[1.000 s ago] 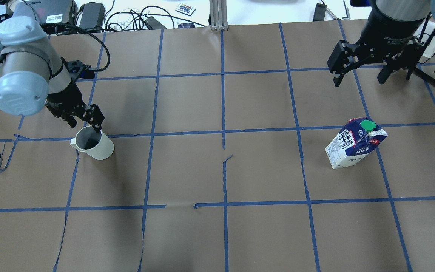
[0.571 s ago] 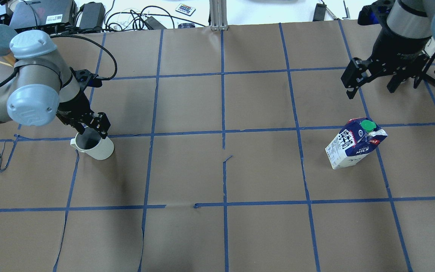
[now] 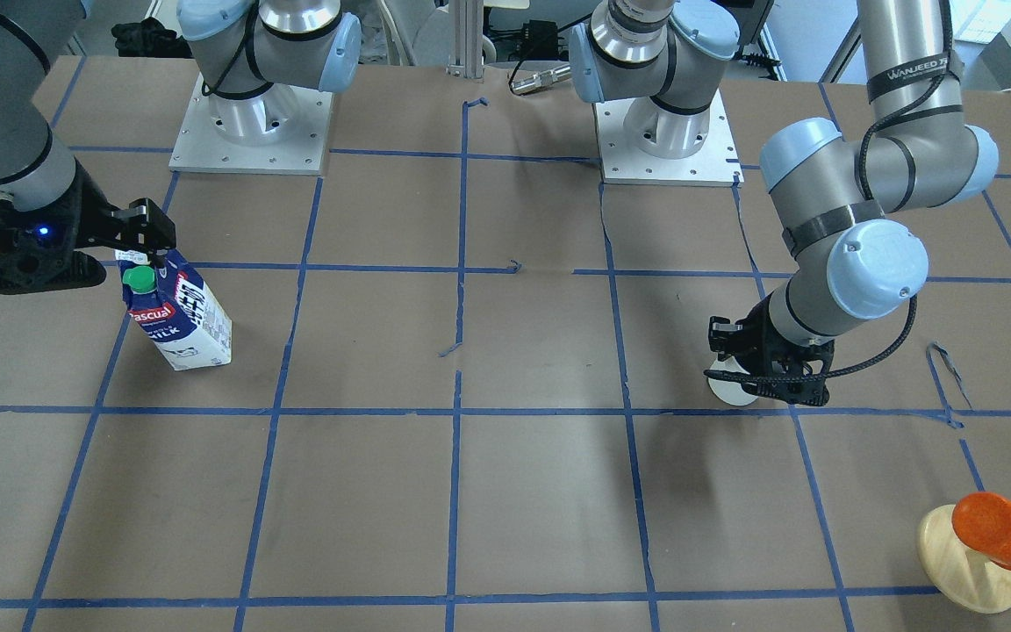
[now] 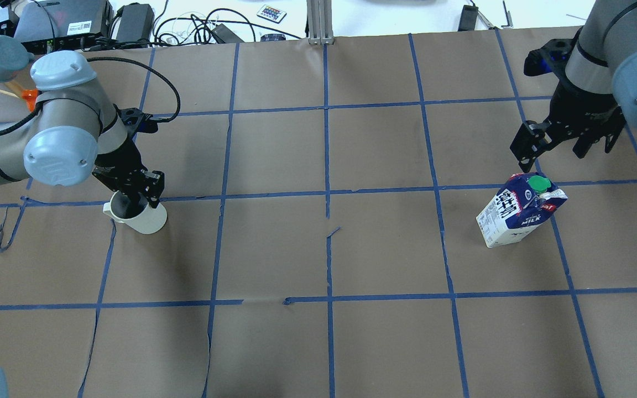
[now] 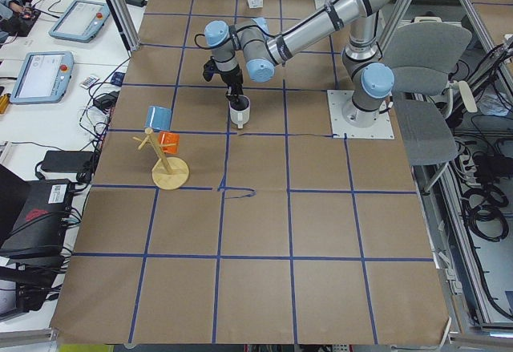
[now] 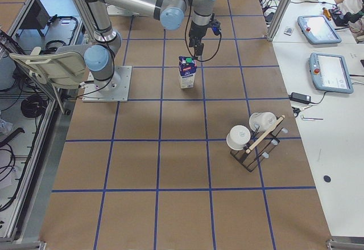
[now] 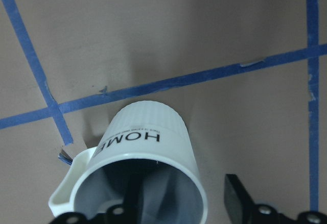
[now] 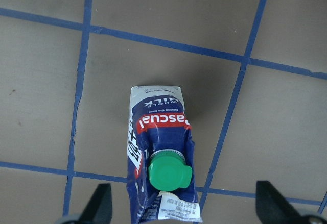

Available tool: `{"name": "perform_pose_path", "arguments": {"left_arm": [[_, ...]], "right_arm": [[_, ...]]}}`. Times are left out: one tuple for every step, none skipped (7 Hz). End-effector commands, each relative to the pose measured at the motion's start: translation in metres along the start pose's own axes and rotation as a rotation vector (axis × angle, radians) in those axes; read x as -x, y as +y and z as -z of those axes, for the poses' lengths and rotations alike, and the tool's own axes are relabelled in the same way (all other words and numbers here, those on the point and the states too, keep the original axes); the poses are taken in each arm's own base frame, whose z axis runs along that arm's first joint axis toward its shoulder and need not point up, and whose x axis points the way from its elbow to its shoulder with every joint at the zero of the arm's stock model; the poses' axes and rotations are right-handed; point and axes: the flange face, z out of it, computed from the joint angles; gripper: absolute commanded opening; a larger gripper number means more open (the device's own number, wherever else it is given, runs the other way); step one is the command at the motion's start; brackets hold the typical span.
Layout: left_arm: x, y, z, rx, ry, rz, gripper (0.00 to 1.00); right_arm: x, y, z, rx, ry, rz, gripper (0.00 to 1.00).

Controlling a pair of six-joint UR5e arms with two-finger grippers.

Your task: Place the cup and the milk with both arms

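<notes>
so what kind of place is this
Most likely a robotics lab: a left arm and right arm bolted to a paper-covered table with a blue tape grid, and teach pendants on the side desk.

left tool [image 4: 139,194] lowered over cup [image 4: 150,221] rim, right tool [image 4: 562,151] nearer milk [image 4: 517,213]

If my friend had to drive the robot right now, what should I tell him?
Left tool: open, one finger dipped inside the cup, the other outside its wall, not squeezing yet.
Right tool: open wide, above the top of the milk, no grip on it.
The cup and the milk both stand upright on the table, the cup on the robot's left, the milk on its right.
Done: each arm is lined up with its thing.
Left: close on the cup, lower and close on the milk, lift both, then place them.
</notes>
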Motion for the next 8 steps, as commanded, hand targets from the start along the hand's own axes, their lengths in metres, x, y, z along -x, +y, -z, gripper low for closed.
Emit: {"name": "perform_pose_path", "arguments": {"left_arm": [[-0.005, -0.002, -0.003, -0.013, 0.048, 0.024, 0.00], [-0.005, -0.003, 0.003, -0.027, 0.049, 0.069, 0.00], [-0.021, -0.004, 0.012, -0.043, 0.040, 0.094, 0.00], [-0.061, -0.011, 0.028, -0.076, 0.038, 0.125, 0.00], [-0.115, -0.021, 0.049, -0.084, 0.028, 0.181, 0.00], [-0.183, -0.026, 0.067, -0.105, 0.034, 0.229, 0.00], [-0.243, -0.022, 0.068, -0.101, 0.079, 0.282, 0.00], [-0.292, -0.013, 0.058, -0.091, 0.075, 0.319, 0.00]], "right_arm": [[0.004, 0.005, -0.024, 0.045, -0.017, 0.017, 1.00], [-0.002, 0.008, -0.034, 0.062, -0.030, 0.003, 1.00], [-0.014, 0.010, -0.039, 0.061, -0.039, 0.009, 1.00], [-0.015, 0.006, -0.045, 0.045, -0.031, 0.025, 1.00], [-0.014, 0.006, -0.044, 0.036, -0.039, 0.023, 1.00], [-0.014, 0.005, -0.046, 0.031, -0.037, 0.053, 0.99], [-0.016, 0.004, -0.044, 0.015, -0.028, 0.090, 0.99], [-0.015, 0.003, -0.046, 0.018, -0.031, 0.091, 0.98]]}}
